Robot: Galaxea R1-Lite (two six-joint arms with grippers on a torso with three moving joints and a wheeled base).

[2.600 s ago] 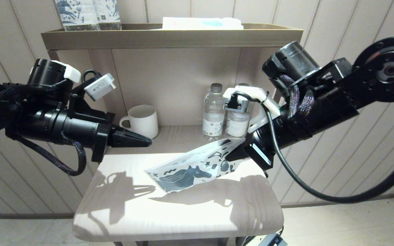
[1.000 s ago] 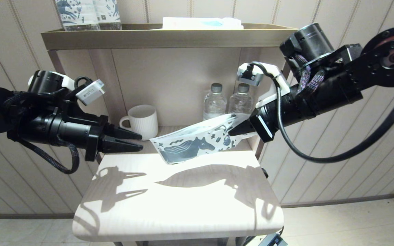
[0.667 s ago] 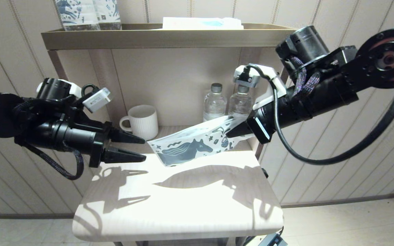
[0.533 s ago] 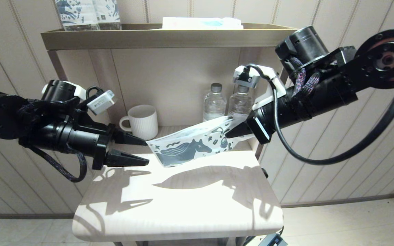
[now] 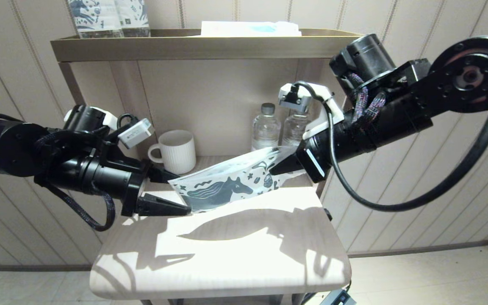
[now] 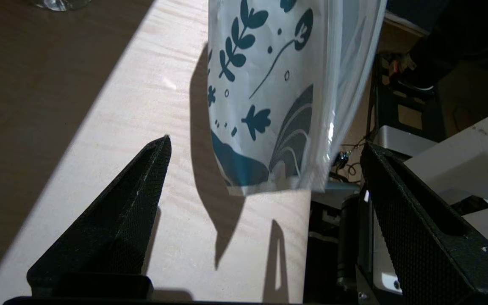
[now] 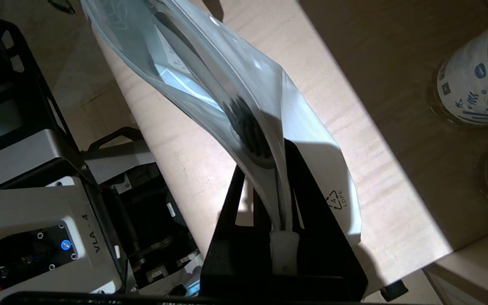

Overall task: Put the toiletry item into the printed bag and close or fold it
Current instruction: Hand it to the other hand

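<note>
The left gripper reaches in level from the left, jaws spread wide, one finger on each side of the near end of the printed bag without touching it. The bag hangs in the air above the pale wooden table, its long axis running from lower left up to upper right, the horse print facing the head camera and the low end pointing at the left gripper. Behind it in the shelf niche stand a white ribbed mug and two clear water bottles. The right gripper has its jaws pinched tight on the bag's upper right end. In the right wrist view the toothbrush lies inside the bag along its length, dark bristle head near the gripped end, handle running away toward the far end
</note>
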